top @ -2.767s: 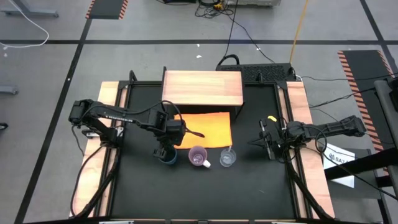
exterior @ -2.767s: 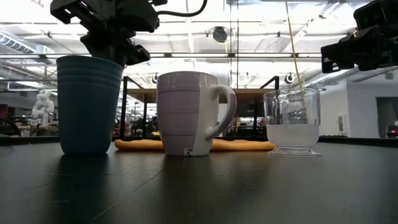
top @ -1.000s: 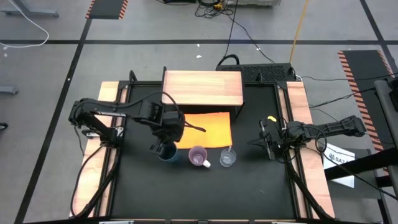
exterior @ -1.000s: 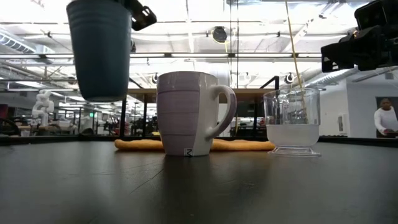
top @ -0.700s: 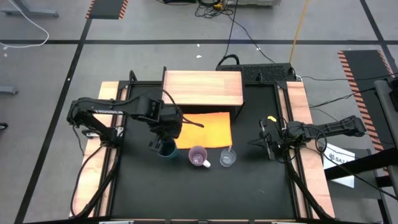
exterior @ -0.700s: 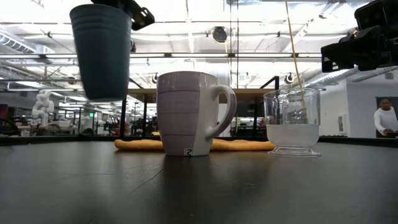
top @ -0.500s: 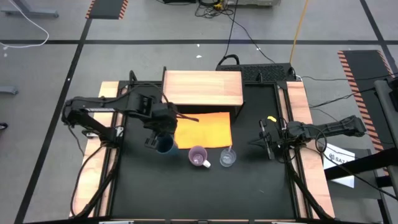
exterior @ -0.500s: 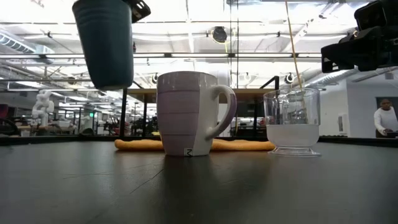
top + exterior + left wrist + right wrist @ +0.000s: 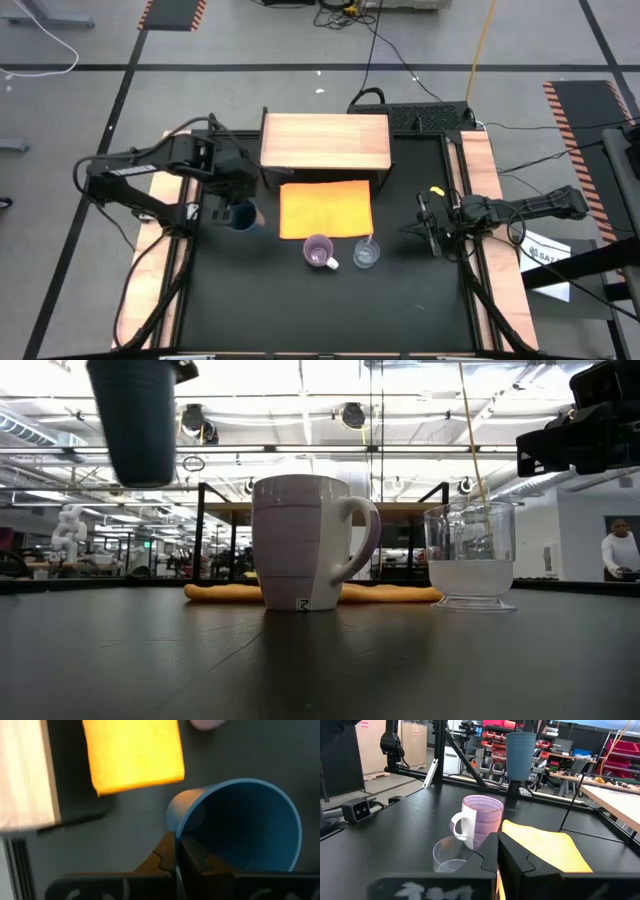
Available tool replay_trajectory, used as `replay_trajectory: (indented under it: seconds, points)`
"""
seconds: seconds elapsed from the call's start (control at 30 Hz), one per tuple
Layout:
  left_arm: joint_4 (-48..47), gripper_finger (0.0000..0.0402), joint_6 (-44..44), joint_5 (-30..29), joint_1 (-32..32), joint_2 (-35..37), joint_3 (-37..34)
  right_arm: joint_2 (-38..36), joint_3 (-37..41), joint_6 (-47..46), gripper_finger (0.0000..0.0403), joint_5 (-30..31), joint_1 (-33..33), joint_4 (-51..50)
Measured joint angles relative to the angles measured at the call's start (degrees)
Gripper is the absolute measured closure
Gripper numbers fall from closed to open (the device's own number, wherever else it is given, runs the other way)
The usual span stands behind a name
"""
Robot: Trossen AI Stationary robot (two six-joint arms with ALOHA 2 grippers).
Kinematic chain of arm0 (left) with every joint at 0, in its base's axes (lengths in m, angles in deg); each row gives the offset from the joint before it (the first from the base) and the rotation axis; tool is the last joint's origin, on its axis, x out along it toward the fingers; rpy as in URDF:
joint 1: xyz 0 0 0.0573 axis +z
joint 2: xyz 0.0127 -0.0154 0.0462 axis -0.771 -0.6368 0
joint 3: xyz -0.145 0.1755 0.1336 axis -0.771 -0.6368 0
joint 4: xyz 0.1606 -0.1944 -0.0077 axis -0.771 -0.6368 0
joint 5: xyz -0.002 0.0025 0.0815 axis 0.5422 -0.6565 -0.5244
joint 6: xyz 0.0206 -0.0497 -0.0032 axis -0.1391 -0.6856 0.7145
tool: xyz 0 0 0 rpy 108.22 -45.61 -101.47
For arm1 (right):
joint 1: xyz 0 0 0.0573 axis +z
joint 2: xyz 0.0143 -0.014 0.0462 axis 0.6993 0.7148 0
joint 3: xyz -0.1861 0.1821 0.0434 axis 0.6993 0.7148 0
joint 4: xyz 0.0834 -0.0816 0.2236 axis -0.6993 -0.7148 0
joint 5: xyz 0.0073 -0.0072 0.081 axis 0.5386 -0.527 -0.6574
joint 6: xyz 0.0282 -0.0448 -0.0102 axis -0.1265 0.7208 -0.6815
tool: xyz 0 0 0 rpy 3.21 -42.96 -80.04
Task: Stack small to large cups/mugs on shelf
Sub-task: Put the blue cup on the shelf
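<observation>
The dark blue tumbler (image 9: 241,216) hangs in the air at the table's left, held by my left gripper (image 9: 231,204); it also shows in the low view (image 9: 133,422) and the left wrist view (image 9: 242,827). The lilac mug (image 9: 319,252) and the clear cup (image 9: 366,254) stand on their bases on the black table, near the orange sheet (image 9: 325,208). The wooden shelf (image 9: 325,142) stands at the far middle with nothing on it. My right gripper (image 9: 424,229) is shut and empty at the right, level with the cups. My left gripper pinches the tumbler's rim wall (image 9: 173,824) between its two fingers, one finger inside the cup and one outside. The fingers come from above. The tumbler hangs below them, about upright with its mouth up, lifted well clear of the table.
The orange sheet lies flat in front of the shelf. Wooden side rails (image 9: 480,170) run along the table's left and right edges. Bare black table (image 9: 300,310) lies near the front edge. A person stands far off in the room (image 9: 618,550).
My left gripper has carried the blue tumbler toward the table's left and far edges and a little higher, away from the lilac mug. The tumbler stays about upright in the hold. The mug, the clear cup and my right arm have kept still.
</observation>
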Motion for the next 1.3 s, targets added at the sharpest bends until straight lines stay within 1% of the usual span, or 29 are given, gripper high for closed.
replay_trajectory:
  seconds: [0.17,0.4,0.83,1.17,1.3]
  points:
    - [-0.4,0.04,-0.7,-0.9,0.2,3.0,0.0,0.0,0.0,0.0,0.0403,0.0,0.0,0.0]
    - [-0.4,0.04,-1.4,-3.6,0.3,9.4,0.0,0.0,0.0,0.0,0.0403,0.0,0.0,0.0]
    - [-4.8,0.04,-8.2,-7.0,0.2,18.0,0.0,0.0,0.0,0.0,0.0403,0.0,0.0,0.0]
    - [-4.7,0.04,-11.0,-8.4,0.2,24.2,-0.1,0.0,0.0,0.0,0.0403,0.0,0.0,0.0]
    - [-4.7,0.04,-13.3,-8.5,0.2,27.4,-1.7,0.0,0.0,0.0,0.0403,0.0,0.0,-0.2]
